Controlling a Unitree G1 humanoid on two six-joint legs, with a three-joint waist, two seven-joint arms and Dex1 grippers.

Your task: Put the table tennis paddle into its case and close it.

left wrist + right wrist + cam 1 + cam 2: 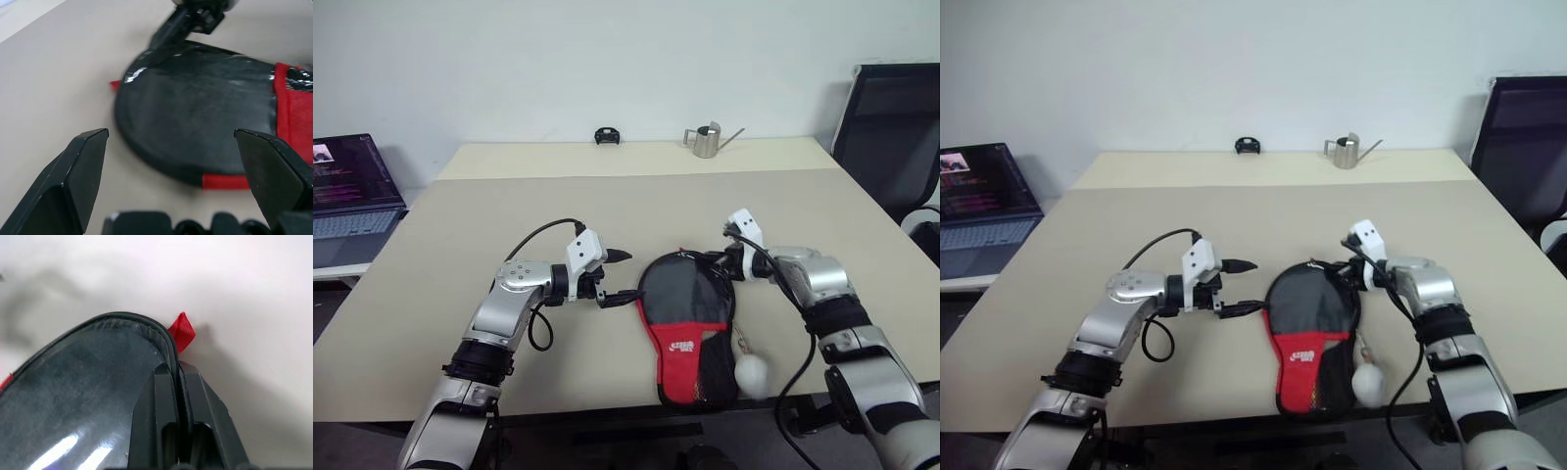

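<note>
Right tool was pinched shut on the top rim of the case when we looked, its two black fingers pressed together right on the zipper edge. Left tool was spread as wide as it goes, holding nothing, hanging just off the case's left side with its fingers on either side of our look at the round black end.

We noticed the head views gave us the whole layout: case lying flat near the front edge of the beige surface, round black end pointing away from the robot, red lower panel and mesh pocket toward it, so the long axis ran front to back between the two arms. A small whitish charm on a short cord sat just beside the lower right of the case. A laptop stood off to the left, a little metal watering can and a small black object at the far edge, and a black chair on the right.

Wrist views added the close stuff. We could see a red tab sticking out at the rim right by the shut fingers, and the left wrist view caught the right tool reaching in from the far side of the case.

We could make out a small white logo on the red panel, but couldn't read it. We couldn't tell whether the paddle was inside.
</note>
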